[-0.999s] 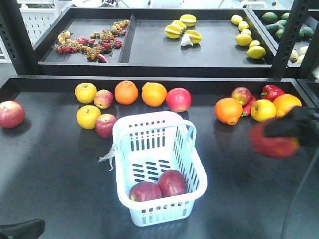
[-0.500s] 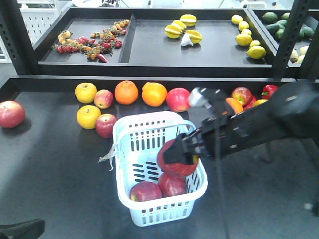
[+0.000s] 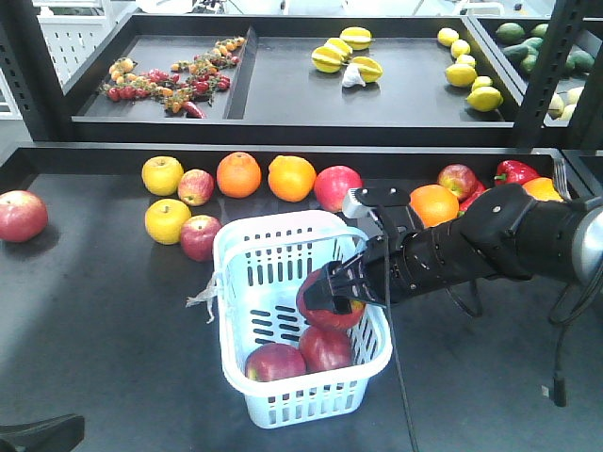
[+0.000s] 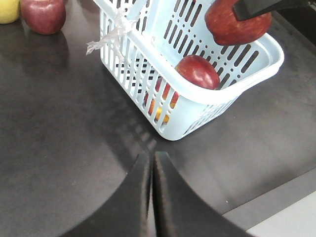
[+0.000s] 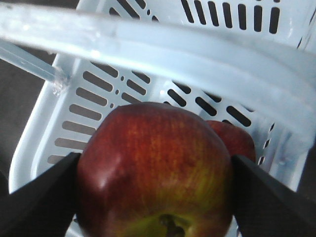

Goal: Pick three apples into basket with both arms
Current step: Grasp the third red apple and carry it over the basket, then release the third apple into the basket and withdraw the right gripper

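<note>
The pale blue basket [image 3: 226,254] stands at the middle of the dark shelf. Two dark red apples [image 3: 274,362] [image 3: 325,347] lie in its near end. My right gripper [image 3: 332,299] reaches in from the right, shut on a third apple [image 3: 323,309], held inside the basket just above those two. In the right wrist view this apple [image 5: 155,163] fills the space between the jaws of the right gripper [image 5: 155,192], above the basket floor [image 5: 94,113]. My left gripper [image 4: 150,159] is shut and empty, low over the shelf in front of the basket [image 4: 276,54].
Loose apples [image 3: 200,236] [image 3: 196,186] [image 3: 21,215] [image 3: 337,187], oranges [image 3: 238,174] [image 3: 291,178], yellow fruit [image 3: 167,220] and a red bell pepper [image 3: 513,174] line the back of the shelf. An upper shelf [image 3: 283,132] holds more produce. Black uprights [image 3: 542,85] stand at the right.
My right arm swung left from the shelf's right side, carrying the apple over the basket, then lowered it slightly inside. The left gripper stayed still.
</note>
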You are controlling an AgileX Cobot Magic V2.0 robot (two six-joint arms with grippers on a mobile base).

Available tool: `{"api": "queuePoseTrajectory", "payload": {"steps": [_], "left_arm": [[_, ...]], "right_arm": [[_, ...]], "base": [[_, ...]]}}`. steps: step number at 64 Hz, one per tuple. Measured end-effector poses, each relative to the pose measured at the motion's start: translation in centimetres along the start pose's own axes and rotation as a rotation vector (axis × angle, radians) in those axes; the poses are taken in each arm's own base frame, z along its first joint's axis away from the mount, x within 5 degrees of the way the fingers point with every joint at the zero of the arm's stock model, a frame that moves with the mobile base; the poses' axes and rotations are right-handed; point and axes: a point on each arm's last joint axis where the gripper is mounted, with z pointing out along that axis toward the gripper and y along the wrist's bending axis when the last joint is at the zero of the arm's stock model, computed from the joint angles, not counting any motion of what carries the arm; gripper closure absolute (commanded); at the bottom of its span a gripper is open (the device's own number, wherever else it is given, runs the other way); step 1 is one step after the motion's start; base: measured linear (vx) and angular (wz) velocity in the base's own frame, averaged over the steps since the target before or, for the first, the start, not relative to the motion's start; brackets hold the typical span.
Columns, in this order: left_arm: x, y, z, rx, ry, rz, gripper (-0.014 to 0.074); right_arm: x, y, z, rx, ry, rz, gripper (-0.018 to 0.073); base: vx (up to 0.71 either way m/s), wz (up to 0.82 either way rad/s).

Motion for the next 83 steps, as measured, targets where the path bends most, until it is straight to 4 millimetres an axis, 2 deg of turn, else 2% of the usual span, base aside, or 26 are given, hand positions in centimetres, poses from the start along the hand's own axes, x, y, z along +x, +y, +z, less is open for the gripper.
{"api": "queuePoseTrajectory", "payload": {"steps": [8, 13, 32, 42, 48, 53, 58, 65, 73, 83], "left_arm": [[0.0, 0.0, 0.0, 0.000, 0.000, 0.000, 0.0603], [0.0, 0.0, 0.0, 0.000, 0.000, 0.000, 0.0603], [0.0, 0.0, 0.0, 0.000, 0.000, 0.000, 0.0603], [0.0, 0.0, 0.0, 0.000, 0.000, 0.000, 0.0603], [0.0, 0.0, 0.0, 0.000, 0.000, 0.000, 0.0603], [0.0, 0.0, 0.0, 0.000, 0.000, 0.000, 0.0603], [0.0, 0.0, 0.0, 0.000, 0.000, 0.000, 0.0603], [0.0, 0.0, 0.0, 0.000, 0.000, 0.000, 0.0603], [0.0, 0.0, 0.0, 0.001, 0.004, 0.000, 0.0603], [0.1, 0.0, 0.0, 0.003, 0.010, 0.000, 0.0603]], "right_arm": [[0.0, 0.0, 0.0, 0.003, -0.004, -0.030, -0.0045], [0.0, 0.0, 0.0, 0.002, -0.005, -0.031, -0.0083], [-0.1, 0.0, 0.0, 0.001, -0.009, -0.032, -0.0055], [0.0, 0.1, 0.0, -0.009, 0.000, -0.032, 0.0083], [0.1, 0.4, -0.2, -0.033, 0.016, -0.035, 0.0241], [0.2, 1.0, -0.9, -0.067, 0.029, -0.044, 0.0421], [0.2, 1.9, -1.9, -0.113, 0.046, -0.062, 0.0575], [0.5, 3.2, -3.5, -0.174, 0.083, -0.107, 0.0565], [0.9, 5.0, -6.5, -0.226, 0.104, -0.183, 0.0564], [2.1, 7.9, -12.9, -0.205, 0.036, -0.324, 0.0564]], "base": [[0.00, 0.00], [0.00, 0.00], [0.00, 0.00], [0.00, 0.00], [0.00, 0.00], [0.00, 0.00], [0.00, 0.00], [0.00, 0.00], [0.00, 0.00], [0.00, 0.00]]}}
